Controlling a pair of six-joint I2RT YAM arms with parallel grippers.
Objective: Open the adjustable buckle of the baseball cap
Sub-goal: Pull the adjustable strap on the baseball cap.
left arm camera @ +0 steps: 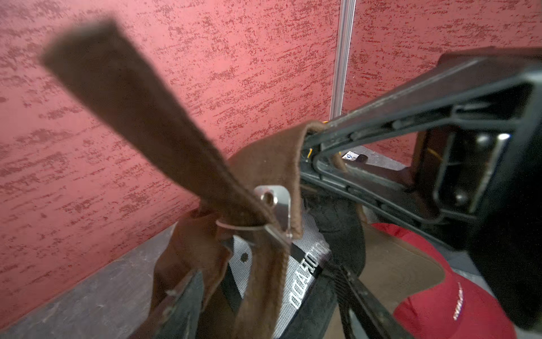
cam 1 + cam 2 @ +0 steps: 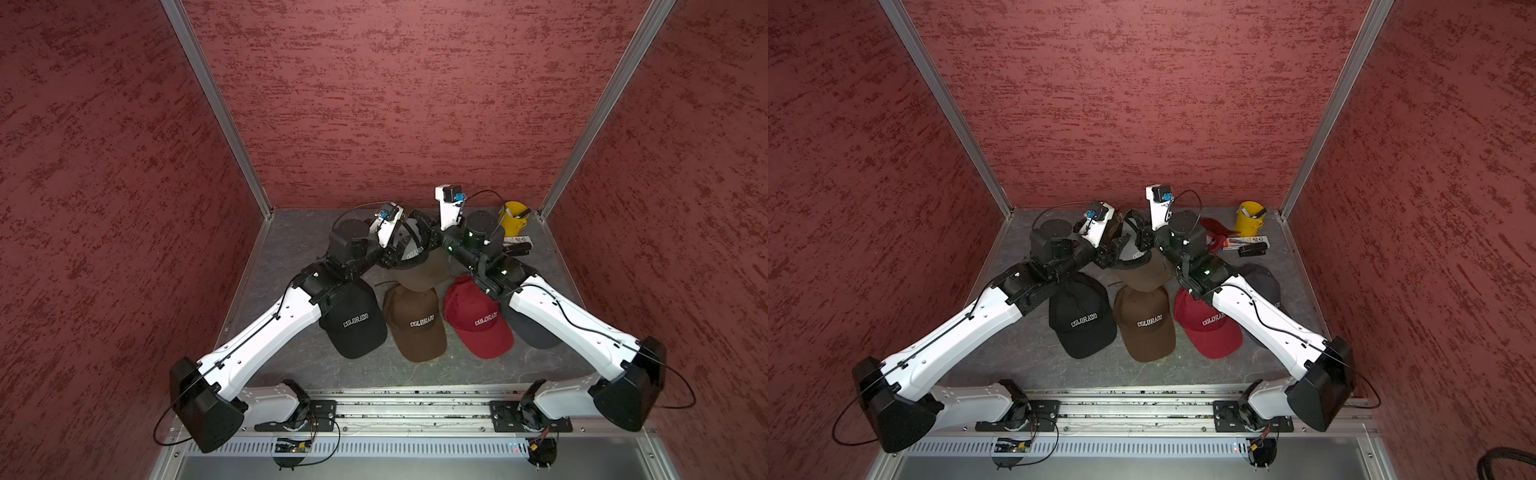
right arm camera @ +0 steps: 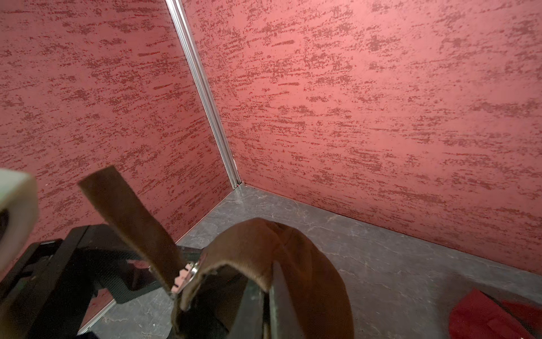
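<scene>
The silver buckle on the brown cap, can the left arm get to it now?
Probably yes. The buckle sits just beyond the left end effector, whose jaws stand open either side of the strap, with nothing blocking. The right end effector holds the brown cap up.

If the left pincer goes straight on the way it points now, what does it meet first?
Most likely the strap of the brown cap, close to its metal buckle; depth is hard to judge.
</scene>
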